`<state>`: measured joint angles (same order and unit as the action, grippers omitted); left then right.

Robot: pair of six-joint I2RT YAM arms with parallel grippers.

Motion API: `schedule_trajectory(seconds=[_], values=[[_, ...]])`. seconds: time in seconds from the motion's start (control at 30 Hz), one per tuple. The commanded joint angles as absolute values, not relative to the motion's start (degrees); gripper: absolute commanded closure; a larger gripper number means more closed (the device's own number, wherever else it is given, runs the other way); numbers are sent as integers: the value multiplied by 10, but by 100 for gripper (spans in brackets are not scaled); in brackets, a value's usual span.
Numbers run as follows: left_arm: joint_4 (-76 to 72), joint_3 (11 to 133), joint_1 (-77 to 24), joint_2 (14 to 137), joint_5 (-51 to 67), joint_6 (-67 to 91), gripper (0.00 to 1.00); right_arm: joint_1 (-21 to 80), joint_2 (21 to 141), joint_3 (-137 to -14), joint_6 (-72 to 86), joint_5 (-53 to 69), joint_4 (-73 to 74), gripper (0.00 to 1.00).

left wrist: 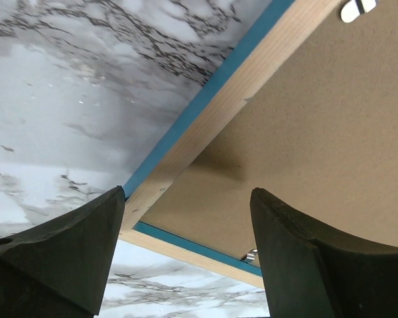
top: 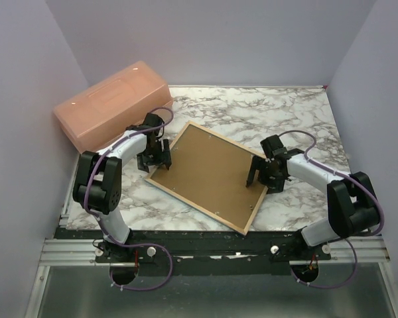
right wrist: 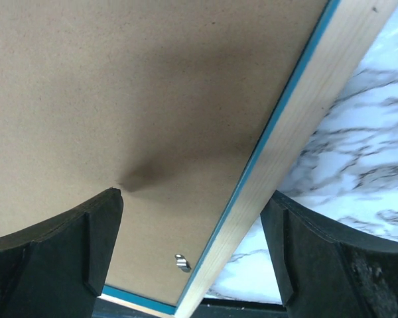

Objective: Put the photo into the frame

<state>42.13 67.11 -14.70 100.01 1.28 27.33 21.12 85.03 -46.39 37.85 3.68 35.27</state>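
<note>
One frame (left wrist: 239, 86) lies face down at the desk (top: 252, 109) centre, holding one brown board (top: 209, 175). Two open tools, left (left wrist: 187, 192) and right (right wrist: 192, 193), straddle its side edges. One pink box (top: 109, 103) sits at the far-left corner.

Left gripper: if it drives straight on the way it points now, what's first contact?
Most likely the frame: its pale wood rail near the corner lies right between the open fingers of the left gripper, with the backing board just inside it. Height above it is hard to judge.
</note>
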Motion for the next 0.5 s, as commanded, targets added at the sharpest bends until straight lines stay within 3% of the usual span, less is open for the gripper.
schedule_trajectory(seconds=[0.0,0.47], values=[[430,639,-187,985,86,298,24,183,866,-490,349,17,324,10],[331,464,-313,849,149,408,25,160,945,-597,294,77,342,7]])
